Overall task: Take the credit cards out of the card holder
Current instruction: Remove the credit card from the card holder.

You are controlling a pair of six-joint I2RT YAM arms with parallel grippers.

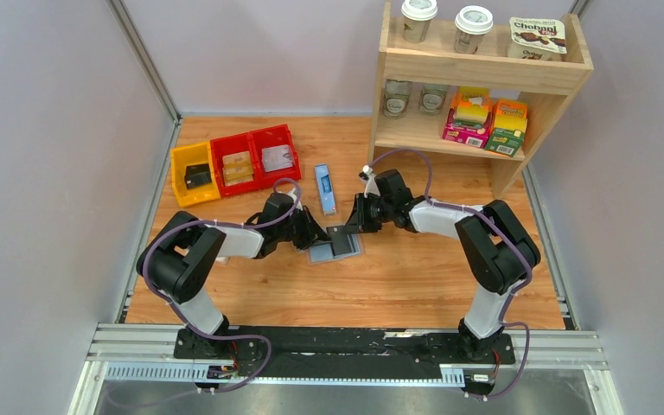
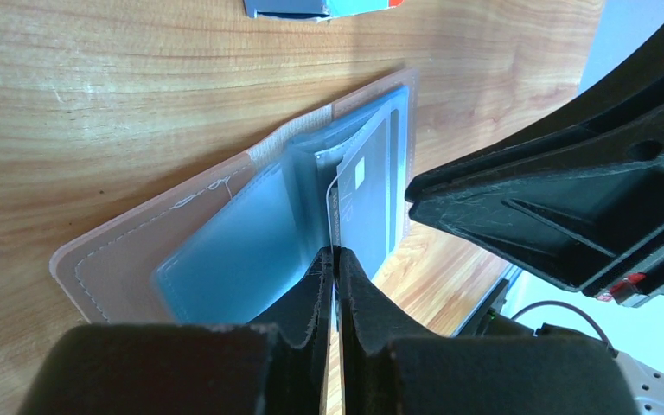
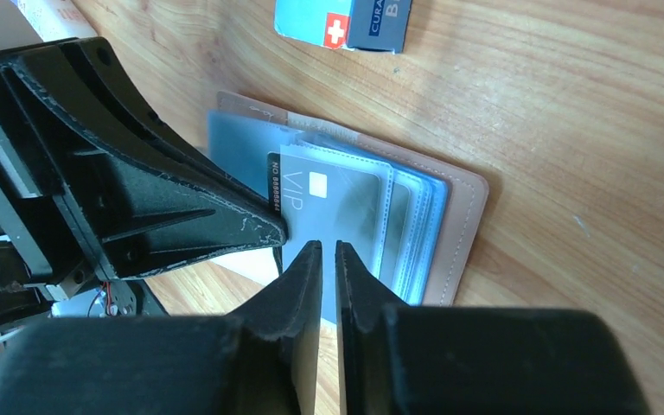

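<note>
The card holder (image 1: 337,252) lies open on the table between my two grippers, tan outside (image 2: 130,251), pale blue lining and clear sleeves inside (image 3: 415,216). A dark grey credit card (image 3: 337,194) with a chip and "VIP" sits partly out of a sleeve; it also shows in the left wrist view (image 2: 365,186). My left gripper (image 2: 335,257) is shut on the card's near edge; from the right wrist its fingers (image 3: 251,220) reach the card's left end. My right gripper (image 3: 327,246) is shut but for a thin slit, tips at the sleeve over the card, nothing seen between them.
A long narrow blue box (image 1: 326,188) lies just beyond the holder. A yellow bin (image 1: 194,173) and two red bins (image 1: 255,157) stand at the back left. A wooden shelf (image 1: 484,65) with cups and boxes stands at the back right.
</note>
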